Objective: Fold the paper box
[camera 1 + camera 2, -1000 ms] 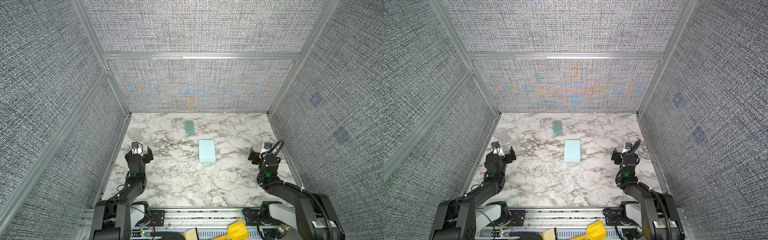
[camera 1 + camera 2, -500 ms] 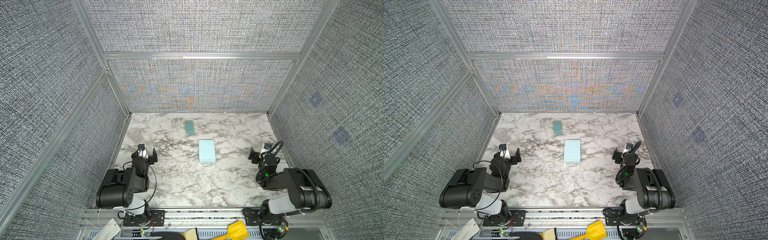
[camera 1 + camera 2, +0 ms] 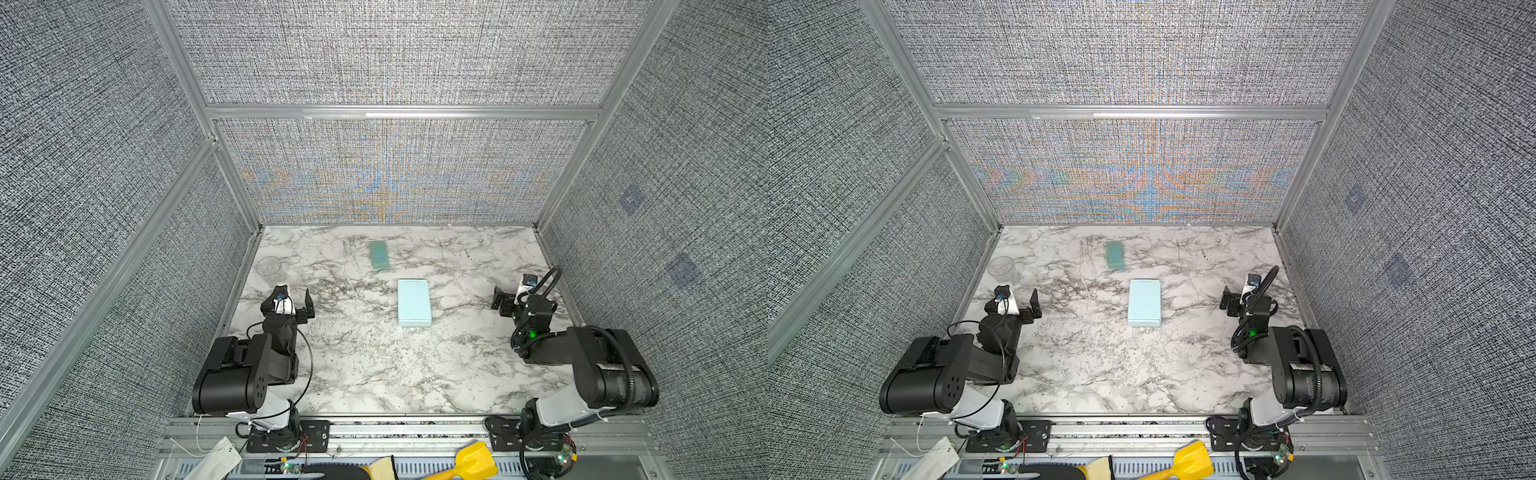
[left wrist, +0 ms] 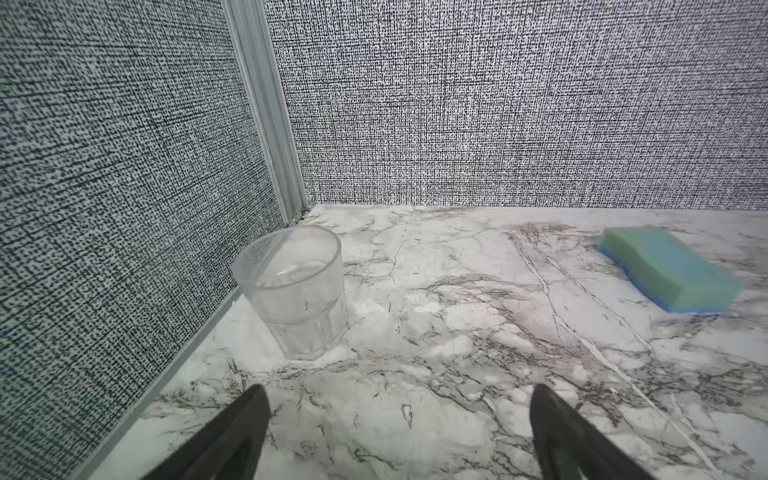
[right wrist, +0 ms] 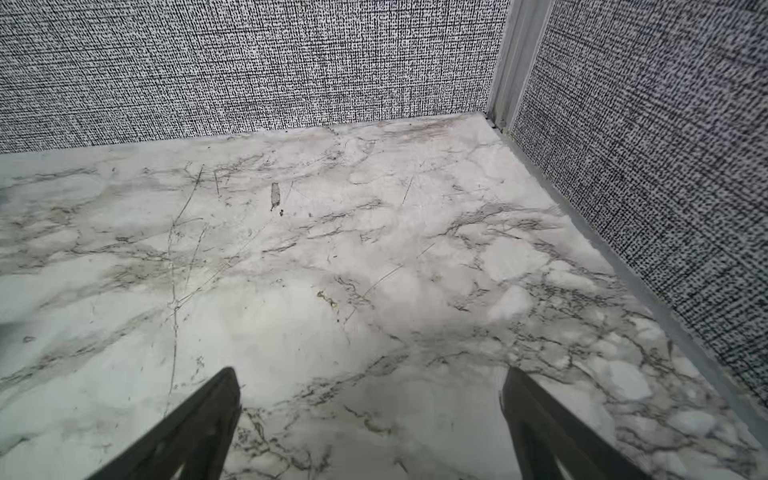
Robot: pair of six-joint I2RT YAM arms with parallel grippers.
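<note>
Paper box point(image 3: 414, 302) seemingly folded, untouched.

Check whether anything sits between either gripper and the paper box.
Nothing visible does. In both top views only bare marble table lies between the left gripper, the right gripper and the paper box. The clear cup stands by the left wall and the green sponge lies beyond the box, both off those paths.

The paper box point(image 3: 414, 302) point(image 3: 1144, 302), pale sky-blue and folded into a closed shallow rectangle, lies flat near the centre in both top views.
</note>
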